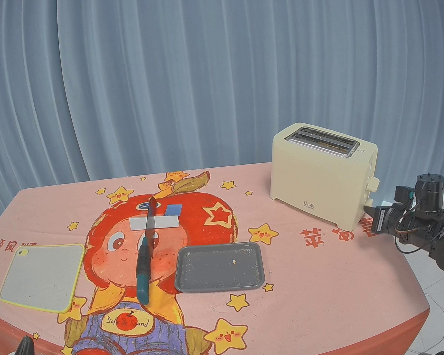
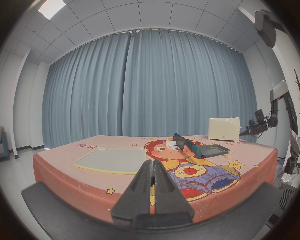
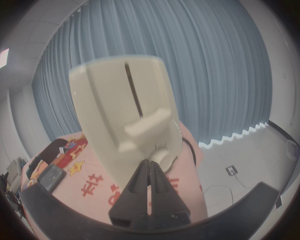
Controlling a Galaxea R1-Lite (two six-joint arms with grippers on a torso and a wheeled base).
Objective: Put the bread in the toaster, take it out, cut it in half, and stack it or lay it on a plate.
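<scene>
Hovering just beside the toaster (image 1: 322, 176) lever, right end effector (image 3: 149, 162) pressed together; left end effector (image 2: 153, 163) too, near-left corner.

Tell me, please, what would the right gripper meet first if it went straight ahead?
Probably the toaster, just below its lever; the right gripper looks close, though depth is unclear.

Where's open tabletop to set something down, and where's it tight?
Open: the pink tablecloth between the grey rectangular tray and the cream toaster, and the near right corner. The yellow-rimmed grey cutting board is bare. Tight: teal-handled knife beside the tray; right end effector at the toaster's lever end.
</scene>
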